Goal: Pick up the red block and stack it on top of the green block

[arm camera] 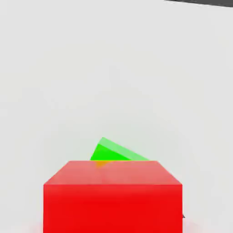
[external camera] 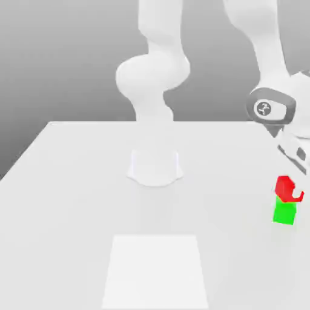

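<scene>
1. Hand view: red block (arm camera: 113,195) is closest, sitting over the green block (arm camera: 113,152), whose corner pokes out behind it, so the stack looks slightly twisted.
2. Exterior view: red block (external camera: 284,187) rests on the green block (external camera: 284,213), placed as the task asks.
3. Gripper (external camera: 290,160) hangs just above the green block's stack; can't tell if it is wide or clamped.
4. Arm base (external camera: 155,166) is well apart from the green block; nothing is in the way.

Red block (external camera: 284,187): small bright red cube, matte, sitting on top of green block (external camera: 284,212), touching, turned a bit vs. it. Green block: same-size bright green cube, flat on white worktop (external camera: 85,181), near exterior view's right edge.
</scene>
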Robot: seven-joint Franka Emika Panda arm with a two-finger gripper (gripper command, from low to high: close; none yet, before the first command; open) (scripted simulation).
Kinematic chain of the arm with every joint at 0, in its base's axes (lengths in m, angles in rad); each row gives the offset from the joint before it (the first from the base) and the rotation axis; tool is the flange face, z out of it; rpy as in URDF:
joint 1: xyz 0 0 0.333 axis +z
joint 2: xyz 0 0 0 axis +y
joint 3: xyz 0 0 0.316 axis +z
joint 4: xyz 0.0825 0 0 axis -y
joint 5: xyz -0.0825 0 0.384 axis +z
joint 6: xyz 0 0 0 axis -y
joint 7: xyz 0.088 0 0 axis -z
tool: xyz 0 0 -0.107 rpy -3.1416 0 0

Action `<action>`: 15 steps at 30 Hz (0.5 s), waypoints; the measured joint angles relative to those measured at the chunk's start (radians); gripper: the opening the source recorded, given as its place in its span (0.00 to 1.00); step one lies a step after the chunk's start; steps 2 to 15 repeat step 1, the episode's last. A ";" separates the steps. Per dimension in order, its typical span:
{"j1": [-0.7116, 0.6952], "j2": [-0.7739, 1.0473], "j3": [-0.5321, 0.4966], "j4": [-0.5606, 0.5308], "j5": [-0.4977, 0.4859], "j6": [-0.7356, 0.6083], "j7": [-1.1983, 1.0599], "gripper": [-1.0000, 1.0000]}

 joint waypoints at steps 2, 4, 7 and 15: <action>0.000 0.000 0.000 0.000 0.000 0.000 0.000 1.00; 0.000 0.000 0.000 0.000 0.000 0.000 0.000 1.00; 0.000 0.000 0.000 0.000 0.000 0.000 0.000 1.00; 0.000 0.000 0.000 0.000 0.000 0.000 0.000 1.00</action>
